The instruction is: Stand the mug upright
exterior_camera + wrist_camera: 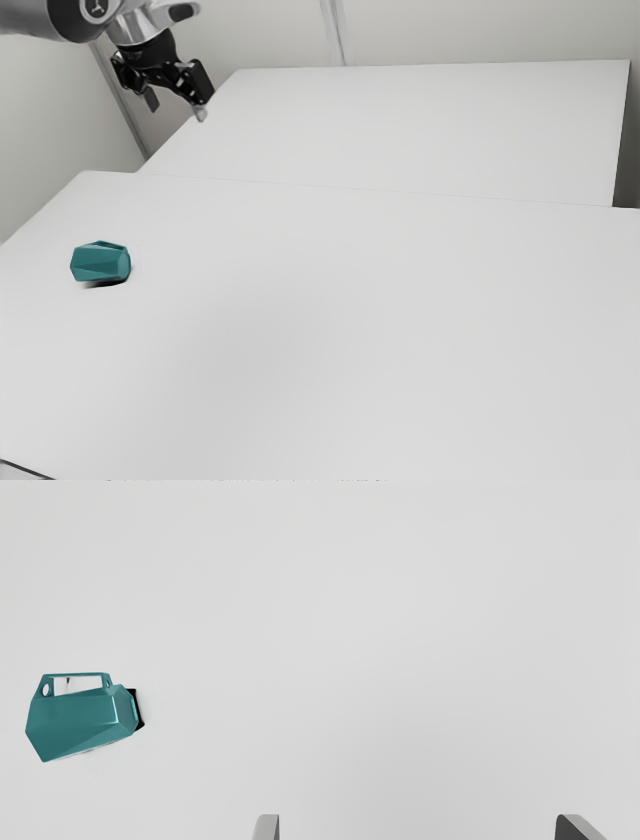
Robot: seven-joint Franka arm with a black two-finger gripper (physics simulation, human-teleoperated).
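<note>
High over the table, near the exterior view's upper left, my gripper (176, 108) hangs well above and apart from the mug. In the wrist view the gripper (417, 825) has its two fingers wide apart, nothing between them. The teal faceted mug (101, 262) lies on its side on the white table, at the exterior view's left. Seen from the hand, the mug (80, 720) is off to one side of the fingers, its angular handle sticking out along one flank. A dark patch shows by one end of it.
The white table (360, 330) spreads under the arm, and a second white surface (400, 125) adjoins it at the back. Pale walls (480, 30) stand behind. A thin dark line crosses the exterior view's lower left corner.
</note>
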